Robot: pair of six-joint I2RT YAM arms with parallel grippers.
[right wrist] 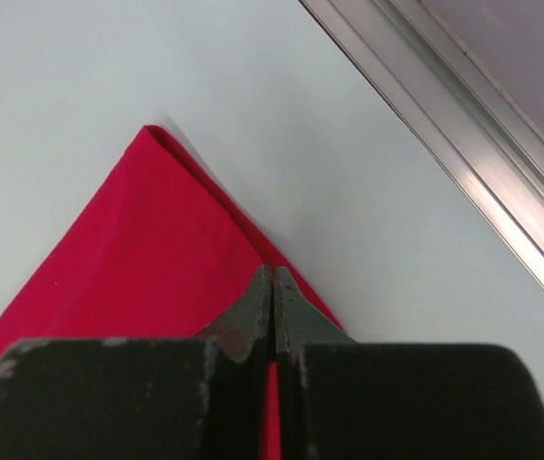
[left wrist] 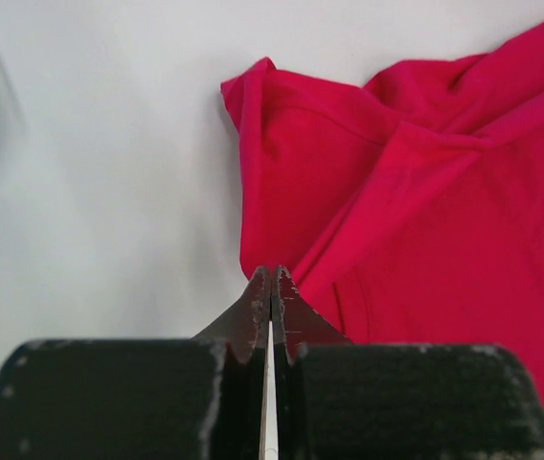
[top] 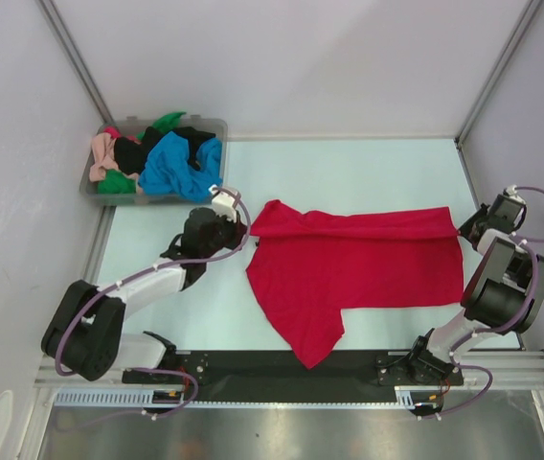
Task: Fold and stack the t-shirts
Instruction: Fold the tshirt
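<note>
White panels are boxing in a pale counter (top: 368,163), and from where I am standing the red t-shirt (top: 358,264) is lying spread across its middle. A band along its 12 o'clock edge is doubled over, and one point of cloth is trailing toward 6 o'clock. The left tool (left wrist: 271,276) is sitting at the shirt's 10 o'clock corner and the right tool (right wrist: 272,276) at its 2 o'clock corner. Each has its jaws pressed together, tips right at the cloth's edge; whether either is pinching fabric I cannot tell. I am guessing they are taking matching corners so that any fold runs straight across the width. The other t-shirts (top: 181,163), blue, black, green and peach-pink, are waiting heaped in a grey bin (top: 88,187) at 10 o'clock, probably so they are not tangling with the one being worked.
</note>
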